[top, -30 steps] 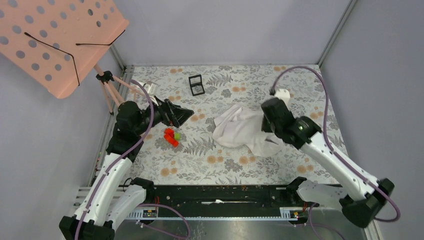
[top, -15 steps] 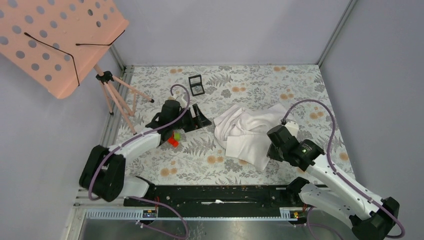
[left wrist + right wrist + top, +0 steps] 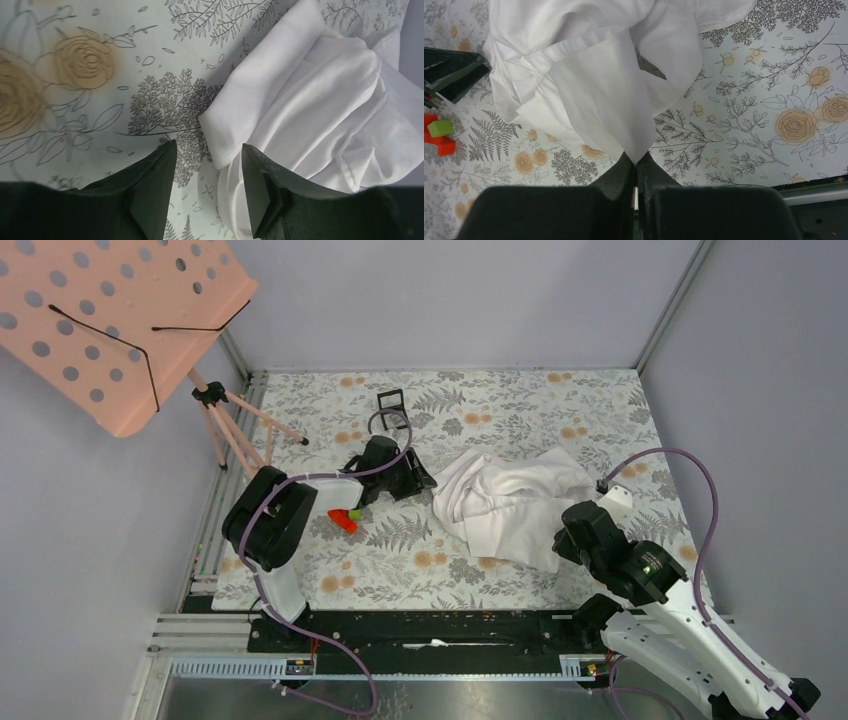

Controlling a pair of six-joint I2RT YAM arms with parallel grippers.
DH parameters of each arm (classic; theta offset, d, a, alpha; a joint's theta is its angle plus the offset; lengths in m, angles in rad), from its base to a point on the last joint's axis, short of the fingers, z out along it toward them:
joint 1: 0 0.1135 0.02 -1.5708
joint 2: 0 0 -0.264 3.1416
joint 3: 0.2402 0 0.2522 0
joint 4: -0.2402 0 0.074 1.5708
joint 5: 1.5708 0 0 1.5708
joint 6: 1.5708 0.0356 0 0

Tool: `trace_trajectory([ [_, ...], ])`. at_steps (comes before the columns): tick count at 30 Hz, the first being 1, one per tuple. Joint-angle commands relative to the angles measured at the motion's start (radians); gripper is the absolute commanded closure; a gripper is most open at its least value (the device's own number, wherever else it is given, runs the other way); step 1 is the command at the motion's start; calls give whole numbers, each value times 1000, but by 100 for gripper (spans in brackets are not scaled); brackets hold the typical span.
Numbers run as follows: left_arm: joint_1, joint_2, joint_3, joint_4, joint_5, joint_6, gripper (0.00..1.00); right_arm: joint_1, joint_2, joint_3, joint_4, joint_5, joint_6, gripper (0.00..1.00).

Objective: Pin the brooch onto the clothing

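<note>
The white shirt (image 3: pixel 505 502) lies crumpled at mid-table. My left gripper (image 3: pixel 426 482) is open at its left edge. In the left wrist view a folded hem of the shirt (image 3: pixel 227 132) lies between the spread fingers of the left gripper (image 3: pixel 209 156), low over the cloth. My right gripper (image 3: pixel 560 545) is shut on the shirt's near corner. The right wrist view shows the fabric (image 3: pixel 604 85) pinched to a point at the right gripper (image 3: pixel 636 161). I cannot see the brooch in any view.
A small black square case (image 3: pixel 392 400) lies at the back, partly behind the left arm's cable. Red and green blocks (image 3: pixel 345 519) lie left of the shirt and also show in the right wrist view (image 3: pixel 439 135). A pink perforated stand on a tripod (image 3: pixel 235 430) is at the far left.
My left arm has swung right, from near the blocks to the shirt's left edge. My right arm has drawn back toward the near edge, pulling the shirt corner with it.
</note>
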Motion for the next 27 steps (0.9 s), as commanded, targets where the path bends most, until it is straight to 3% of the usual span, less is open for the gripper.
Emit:
trace_trajectory([
  [1,-29,57,53,90,-38,-36,47,3,-9,38,-26,77,40,100],
  [8,-43,120,65,115,-29,-67,52,2,-12,39,-25,84,42,100],
  [14,-42,95,44,183,-9,-103,98,3,-20,59,18,143,9,100],
  [20,-36,-205,85,48,-143,3,100,3,18,193,242,303,-220,100],
  [27,-35,-616,204,-143,-419,282,100,2,91,440,548,402,-559,100],
])
